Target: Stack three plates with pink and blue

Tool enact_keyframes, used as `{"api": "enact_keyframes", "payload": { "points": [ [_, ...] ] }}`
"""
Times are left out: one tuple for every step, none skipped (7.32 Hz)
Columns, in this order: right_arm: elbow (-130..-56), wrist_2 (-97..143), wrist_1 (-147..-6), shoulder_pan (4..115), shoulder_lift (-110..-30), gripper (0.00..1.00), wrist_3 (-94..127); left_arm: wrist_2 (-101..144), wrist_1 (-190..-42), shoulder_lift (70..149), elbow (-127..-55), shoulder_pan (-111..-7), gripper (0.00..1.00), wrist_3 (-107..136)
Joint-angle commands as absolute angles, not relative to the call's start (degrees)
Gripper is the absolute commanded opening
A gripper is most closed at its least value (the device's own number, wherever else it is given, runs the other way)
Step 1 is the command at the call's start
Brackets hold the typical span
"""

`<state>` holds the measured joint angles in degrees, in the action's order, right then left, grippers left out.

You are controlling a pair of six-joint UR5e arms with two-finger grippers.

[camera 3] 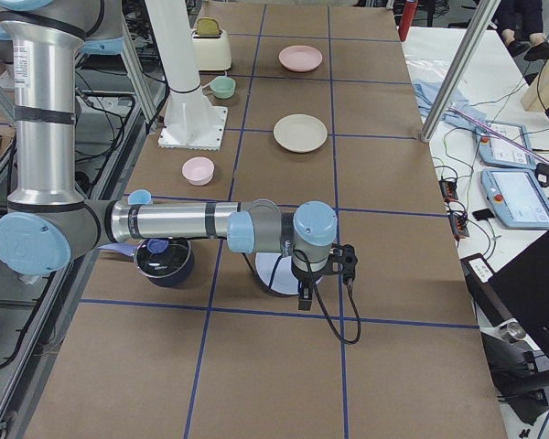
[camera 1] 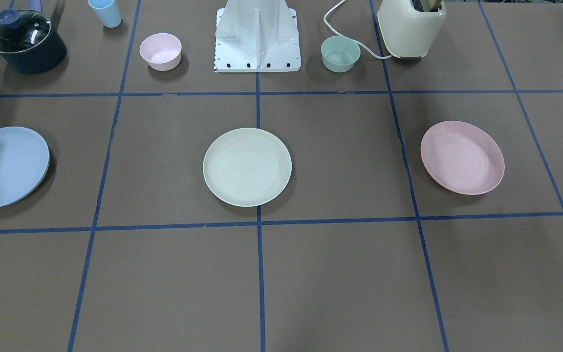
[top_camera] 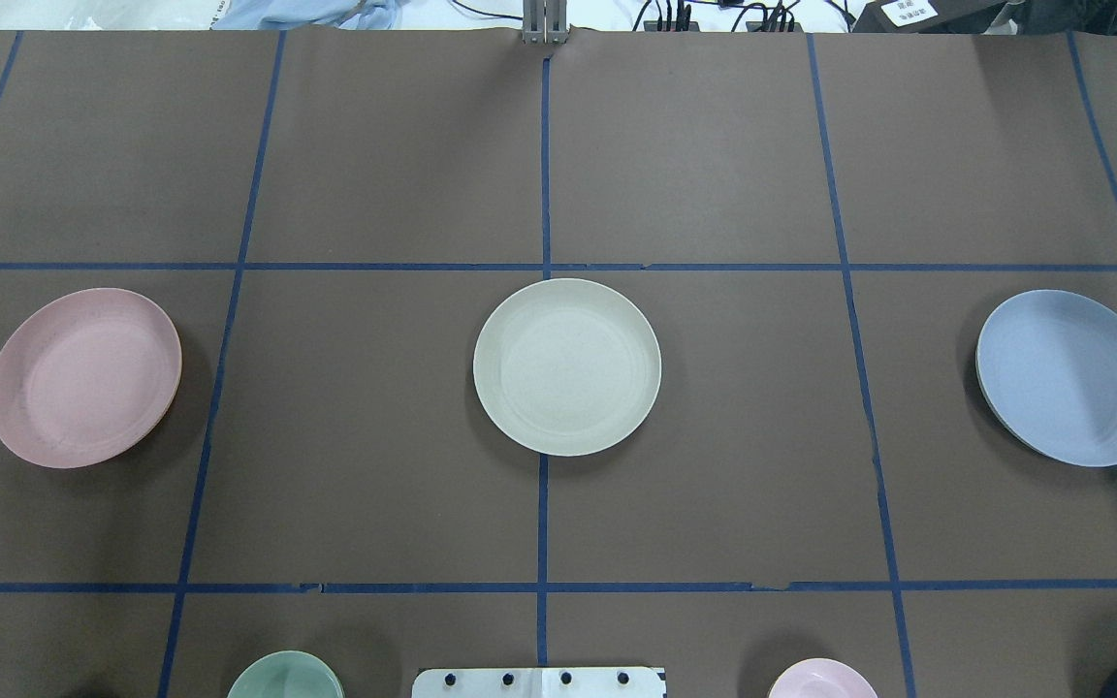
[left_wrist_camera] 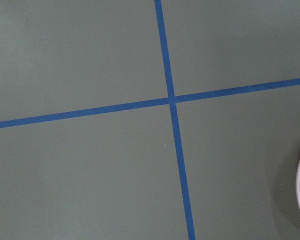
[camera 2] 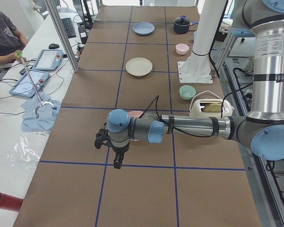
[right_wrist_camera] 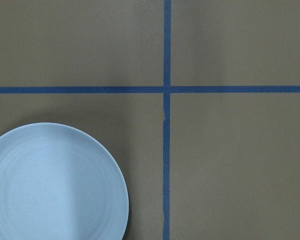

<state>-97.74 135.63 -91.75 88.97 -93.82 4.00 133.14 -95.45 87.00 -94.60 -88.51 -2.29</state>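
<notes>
Jaws on both arms show only from the table's [top_camera: 374, 504] ends, so whether they stand wide or narrow cannot be told. Left arm [camera 2: 189, 127] stretches high over the table, its wrist near the pink plate [top_camera: 83, 378] by the table's left end. Right arm [camera 3: 174, 222] reaches likewise, its wrist near the blue plate [top_camera: 1070, 378] by the right end. Cream plate [top_camera: 566, 366] lies at the centre, well apart from both; none is stacked.
</notes>
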Motion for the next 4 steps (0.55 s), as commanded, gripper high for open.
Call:
{"api": "enact_keyframes", "payload": {
  "points": [
    [-98.1,135.7,-91.7,89.0,-93.8,1.0,4.1,133.2,-95.8,86.9,-94.7,-88.5,1.0,-2.3],
    [-98.0,135.7,-91.8,89.0,-93.8,1.0,4.1,133.1,-95.8,86.9,-95.3,-88.5,1.0,-2.3],
    [-98.0,135.7,-91.7,89.0,-93.8,1.0,4.1,133.1,-96.1,86.9,-95.7,-88.5,1.0,-2.3],
    [-98.1,135.7,-91.7,89.0,-93.7,1.0,4.1,133.2,-96.7,87.0,-96.1,-88.5,1.0,-2.3]
  ]
}}
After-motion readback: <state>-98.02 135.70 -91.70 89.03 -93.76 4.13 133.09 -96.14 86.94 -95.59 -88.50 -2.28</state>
